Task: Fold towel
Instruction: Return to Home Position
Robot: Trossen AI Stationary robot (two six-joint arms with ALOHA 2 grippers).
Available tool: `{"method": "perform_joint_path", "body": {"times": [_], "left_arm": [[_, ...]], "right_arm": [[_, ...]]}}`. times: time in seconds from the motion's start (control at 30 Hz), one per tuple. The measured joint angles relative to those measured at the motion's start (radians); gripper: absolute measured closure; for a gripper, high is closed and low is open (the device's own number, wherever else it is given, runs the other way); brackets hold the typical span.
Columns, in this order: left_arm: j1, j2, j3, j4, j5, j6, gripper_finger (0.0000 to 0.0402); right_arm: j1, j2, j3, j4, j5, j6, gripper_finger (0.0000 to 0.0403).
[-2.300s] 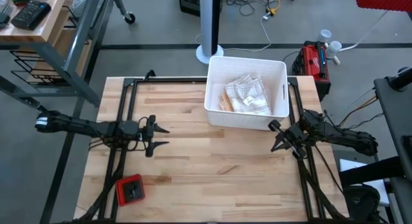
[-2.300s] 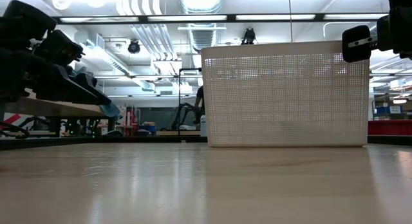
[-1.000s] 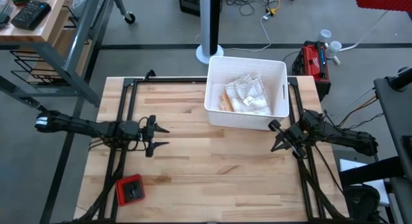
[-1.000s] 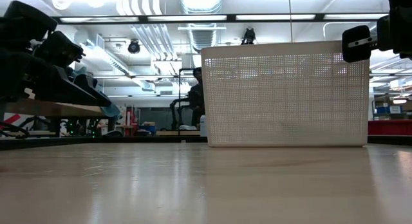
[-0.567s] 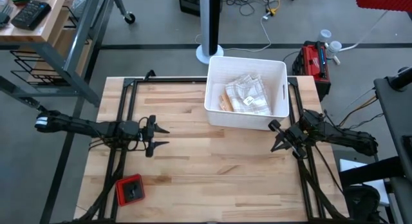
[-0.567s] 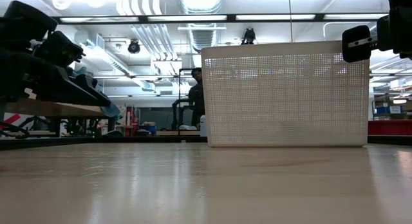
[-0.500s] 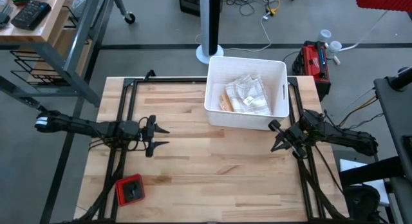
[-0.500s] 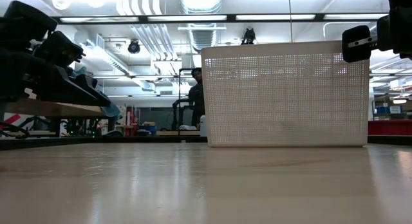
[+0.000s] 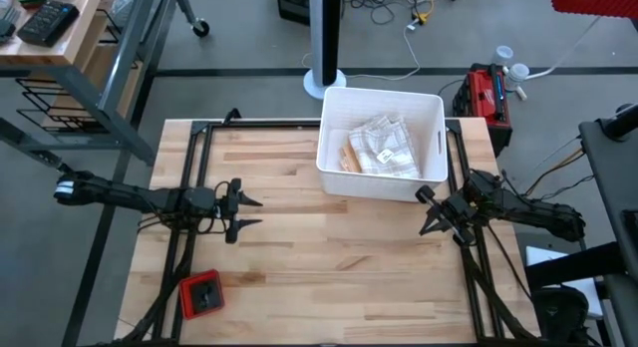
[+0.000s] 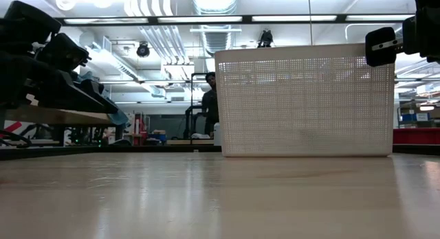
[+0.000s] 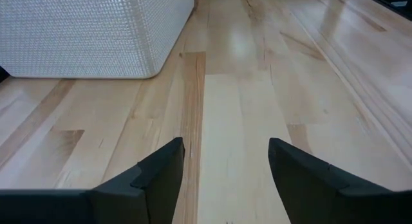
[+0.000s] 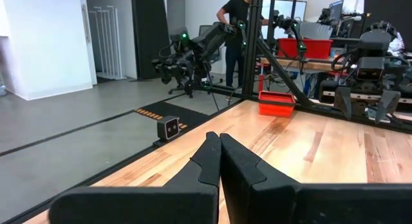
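Shows the closing phase of the job, by judgement from the layout: folding finished, return of both arms to rest in hand. Finds the folded towels (image 9: pixel 384 146) stacked inside the white laundry bin (image 9: pixel 369 184), toward the far right of the desk (image 9: pixel 329 257). Places the left pincer (image 9: pixel 255 212) low over the left half of the desk, fingers apart and empty, aimed toward the bin and well apart from it. Places the right pincer (image 12: pixel 217 139) near the right edge of the desk, just beside the bin's near right corner, fingers pressed together on nothing. Notes a small red box (image 9: pixel 202 294) at the near left corner, apart from both arms. Calls next, by estimate, only for settling each arm at rest without brushing the bin wall. Requires no further grasp.
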Motion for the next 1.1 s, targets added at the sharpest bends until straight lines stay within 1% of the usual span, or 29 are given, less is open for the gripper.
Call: {"method": "perform_joint_path", "body": {"times": [0.3, 0.6, 1.1], "left_arm": [[0.0, 0.0, 0.0, 0.0, 0.0, 0.0, 0.0167], [0.0, 0.0, 0.0, 0.0, 0.0, 0.0, 0.0159], [0.0, 0.0, 0.0, 0.0, 0.0, 0.0, 0.0187]], "right_arm": [[0.0, 0.0, 0.0, 0.0, 0.0, 0.0, 0.0403], [0.0, 0.0, 0.0, 0.0, 0.0, 0.0, 0.0403], [0.0, 0.0, 0.0, 0.0, 0.0, 0.0, 0.0403]]}}
